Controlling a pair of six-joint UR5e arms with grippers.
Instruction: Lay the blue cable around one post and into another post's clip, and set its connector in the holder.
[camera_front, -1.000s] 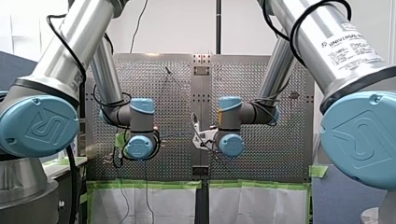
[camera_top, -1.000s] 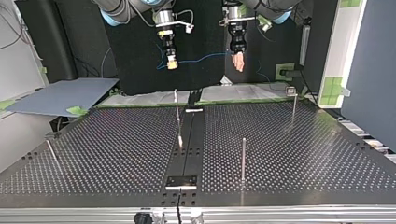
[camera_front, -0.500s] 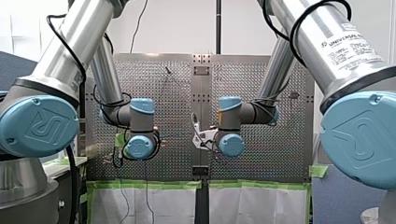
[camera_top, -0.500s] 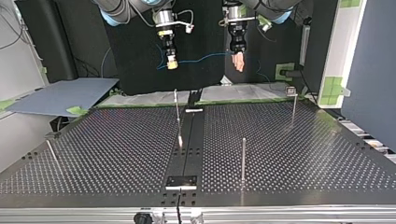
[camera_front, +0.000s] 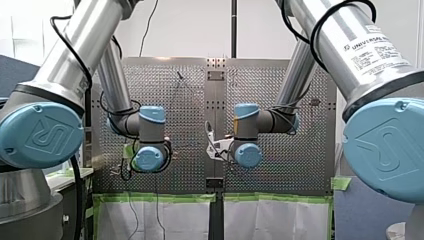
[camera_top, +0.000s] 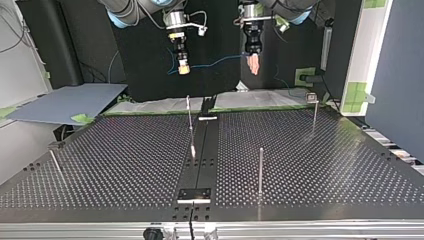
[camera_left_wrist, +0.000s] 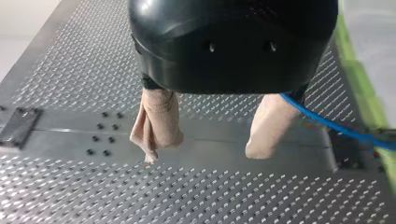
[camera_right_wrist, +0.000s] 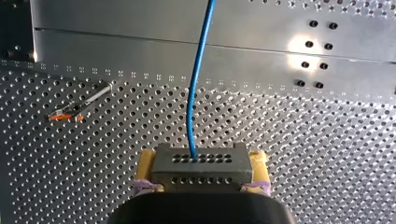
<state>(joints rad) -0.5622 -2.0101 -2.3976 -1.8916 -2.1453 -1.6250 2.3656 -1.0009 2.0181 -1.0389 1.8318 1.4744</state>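
Centre post, near post, far post, leaning post well apart on table; wide lanes between.

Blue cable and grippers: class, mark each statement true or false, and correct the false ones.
1. My right gripper clamps the grey connector between yellow pads. True.
2. The blue cable is wound round a post. False: it spans the air between the two grippers.
3. My left gripper has its fingers standing apart. True.
4. The connector rests on the table. False: it is held above it.
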